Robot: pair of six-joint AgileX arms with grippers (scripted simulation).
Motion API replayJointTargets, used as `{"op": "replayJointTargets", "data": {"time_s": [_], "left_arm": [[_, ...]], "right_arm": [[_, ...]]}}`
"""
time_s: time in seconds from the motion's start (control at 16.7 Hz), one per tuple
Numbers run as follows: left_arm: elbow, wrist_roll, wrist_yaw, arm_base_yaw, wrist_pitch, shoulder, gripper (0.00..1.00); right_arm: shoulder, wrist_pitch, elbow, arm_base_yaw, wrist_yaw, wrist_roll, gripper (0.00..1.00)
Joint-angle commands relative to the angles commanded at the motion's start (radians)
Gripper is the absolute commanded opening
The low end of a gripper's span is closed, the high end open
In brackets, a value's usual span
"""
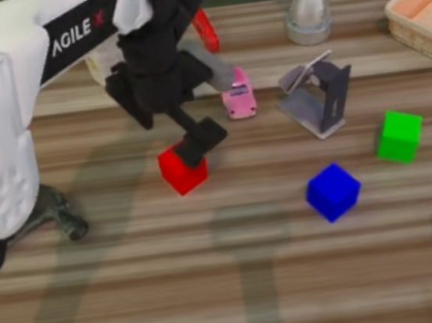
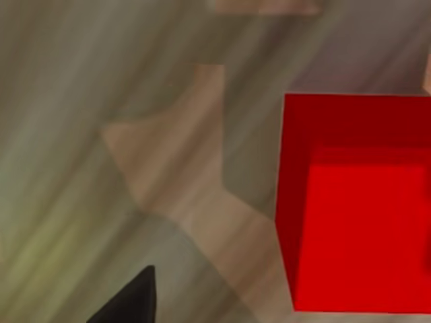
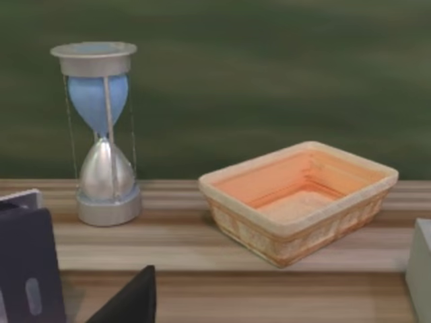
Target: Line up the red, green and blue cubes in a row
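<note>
Phone stand (image 1: 320,93) as landmark, toy car (image 1: 239,96) just left of it, hourglass (image 1: 308,0) behind, basket (image 1: 423,14) behind-right, three cubes in front.

Striped wooden table (image 1: 216,287) bearing red cube (image 1: 182,171), blue cube (image 1: 332,191), green cube (image 1: 399,136), pink toy car (image 1: 238,96), hourglass (image 1: 308,8), basket (image 1: 423,14).

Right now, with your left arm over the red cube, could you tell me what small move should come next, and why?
Probably ease the left gripper straight down a little. In the top view it sits over the red cube, but the left wrist view shows the cube's top face off to one side and no finger yet beside it. The green cube and blue cube wait at the right.
</note>
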Motion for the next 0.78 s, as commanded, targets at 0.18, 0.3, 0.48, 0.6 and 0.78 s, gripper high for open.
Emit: {"op": "replayJointTargets", "data": {"time_s": [0.18, 0.3, 0.48, 0.6, 0.78], "left_arm": [[-0.094, 0.000, 0.000, 0.000, 0.141, 0.031, 1.00], [-0.146, 0.000, 0.001, 0.000, 0.206, 0.050, 1.00], [-0.166, 0.000, 0.001, -0.001, 0.229, 0.058, 1.00], [-0.166, 0.000, 0.001, -0.001, 0.229, 0.058, 1.00], [-0.166, 0.000, 0.001, -0.001, 0.229, 0.058, 0.77]], "right_arm": [[0.000, 0.000, 0.000, 0.000, 0.000, 0.000, 1.00], [0.000, 0.000, 0.000, 0.000, 0.000, 0.000, 1.00], [0.000, 0.000, 0.000, 0.000, 0.000, 0.000, 1.00], [0.000, 0.000, 0.000, 0.000, 0.000, 0.000, 1.00], [0.000, 0.000, 0.000, 0.000, 0.000, 0.000, 1.00]]}}
